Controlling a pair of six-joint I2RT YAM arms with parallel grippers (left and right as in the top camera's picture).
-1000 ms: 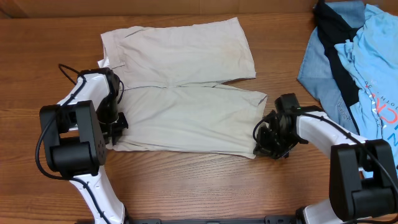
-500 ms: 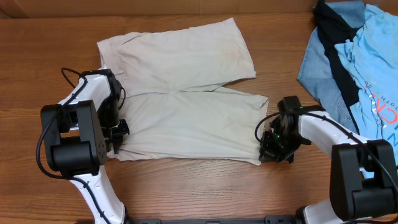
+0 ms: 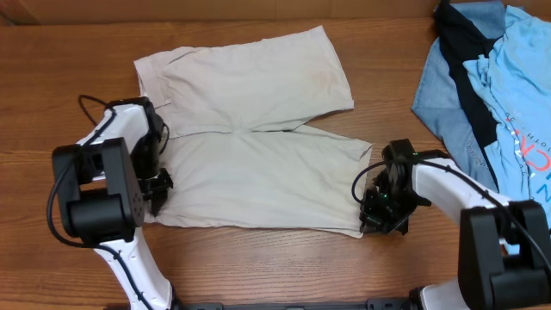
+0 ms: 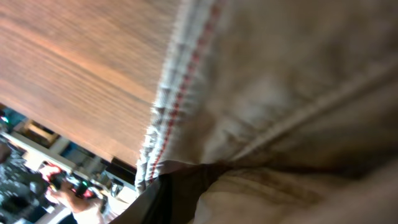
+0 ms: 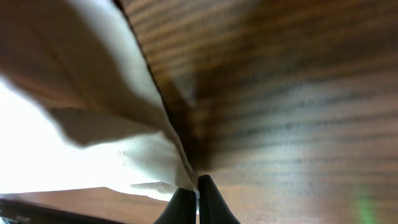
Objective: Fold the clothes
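The beige shorts (image 3: 250,129) lie spread flat on the wooden table, one leg toward the back, the other toward the front. My left gripper (image 3: 157,182) is at the waistband's near corner, part open on the fabric; the left wrist view shows the waistband hem with red stitching (image 4: 180,93) close up and cloth filling the jaws (image 4: 186,199). My right gripper (image 3: 377,215) is at the near leg's hem corner, its fingers (image 5: 197,202) pinched on the shorts' edge (image 5: 155,155).
A pile of blue and dark clothes (image 3: 491,86) lies at the back right of the table (image 3: 284,267). Bare wood runs along the front edge and between the shorts and the pile.
Both grippers have pulled the near leg and waistband corner toward the front of the table. The near leg now lies flatter and lower, with a wider gap between the legs.
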